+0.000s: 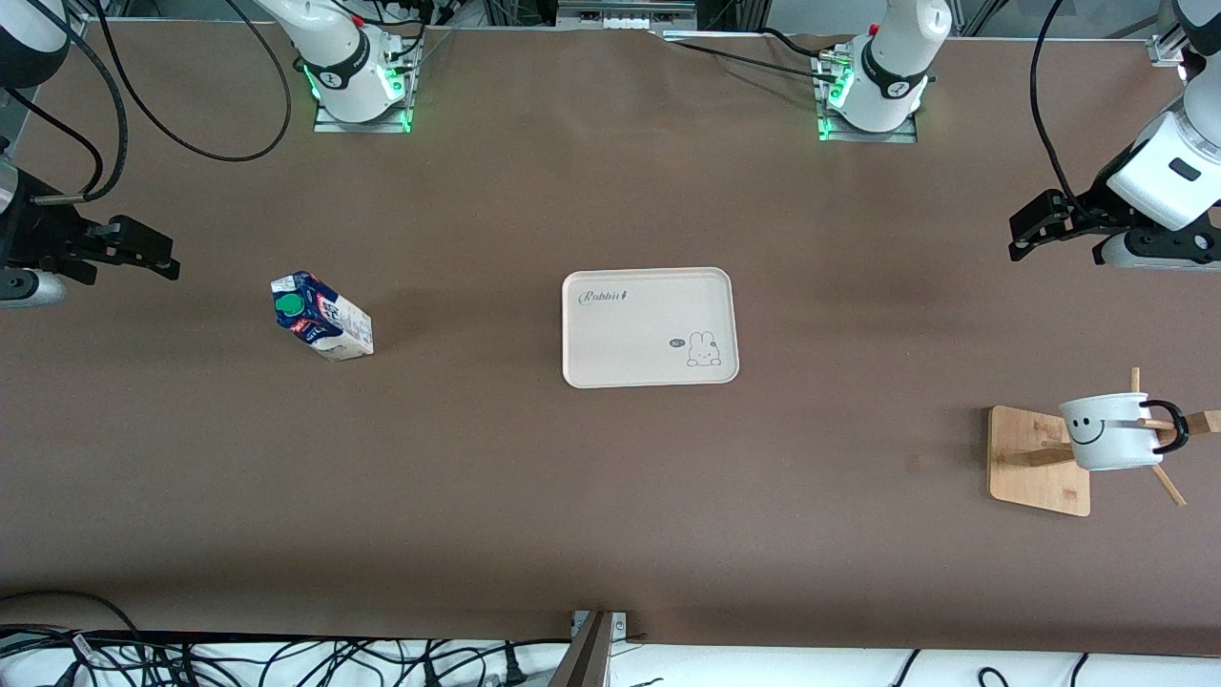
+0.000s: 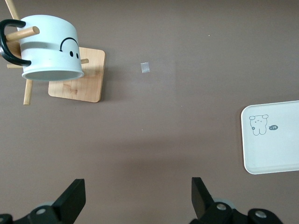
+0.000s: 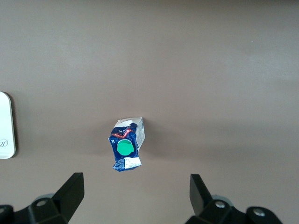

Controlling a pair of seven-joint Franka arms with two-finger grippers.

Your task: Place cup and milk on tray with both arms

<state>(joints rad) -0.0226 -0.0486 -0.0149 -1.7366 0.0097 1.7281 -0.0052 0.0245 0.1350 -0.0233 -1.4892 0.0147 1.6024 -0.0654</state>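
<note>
Jaws of both grippers, left gripper (image 1: 1025, 229) and right gripper (image 1: 157, 253), gape empty above the tabletop's ends, so nothing is done: cup (image 1: 1111, 431) hangs on its rack (image 1: 1038, 461), milk (image 1: 321, 316) stands apart, central tray (image 1: 649, 327) bare.

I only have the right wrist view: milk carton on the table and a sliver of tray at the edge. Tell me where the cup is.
Observer: The cup hangs by its handle on a peg of a wooden rack toward the left arm's end of the table, nearer the front camera than the tray.
Operator: Report what's on the tray.
Observer: Nothing lies on it; only its "Rabbit" script and rabbit drawing show.
Operator: Give me the left claw.
Observer: The left claw is open and holds nothing, over bare table between the rack and the tray.
Operator: Now my own arm from the front.
Observer: The right claw is up at the right arm's end of the table, apart from the milk.
</note>
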